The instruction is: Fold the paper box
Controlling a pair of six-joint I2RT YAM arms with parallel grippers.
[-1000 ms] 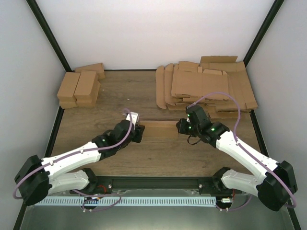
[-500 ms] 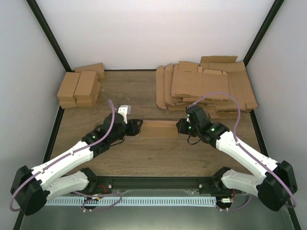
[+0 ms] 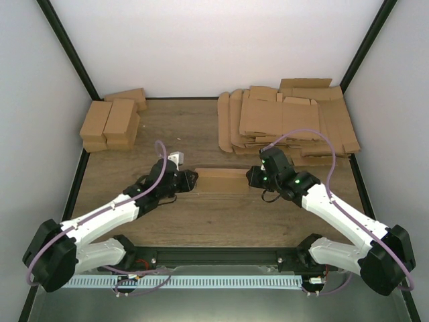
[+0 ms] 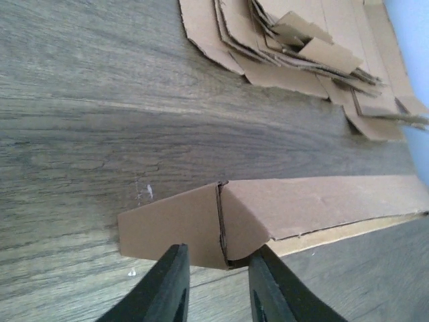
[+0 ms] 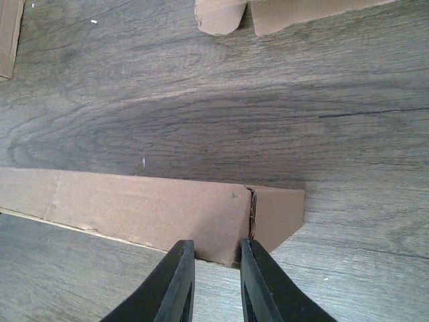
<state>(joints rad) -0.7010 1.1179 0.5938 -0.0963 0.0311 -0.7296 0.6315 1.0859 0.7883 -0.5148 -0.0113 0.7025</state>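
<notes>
The paper box (image 3: pixel 221 181) lies mid-table as a long, opened-up brown box with an angled flap at each end. My left gripper (image 3: pixel 190 178) is at its left end. In the left wrist view the fingers (image 4: pixel 271 288) stand slightly apart at the near corner of the box (image 4: pixel 322 201); one touches the corner and the other is clear of it. My right gripper (image 3: pixel 253 176) is at the right end. In the right wrist view its fingertips (image 5: pixel 177 278) stand slightly apart over the near edge of the box (image 5: pixel 134 208), beside the end crease.
A heap of flat brown blanks (image 3: pixel 288 121) fills the back right and shows in the left wrist view (image 4: pixel 301 47). Finished brown boxes (image 3: pixel 110 124) are stacked at the back left. Black frame posts and white walls ring the wooden table (image 3: pixel 221 221).
My left arm has swung its wrist and elbow to the left and turned, with its gripper staying at the box's left end. The right arm and the box have not moved.
</notes>
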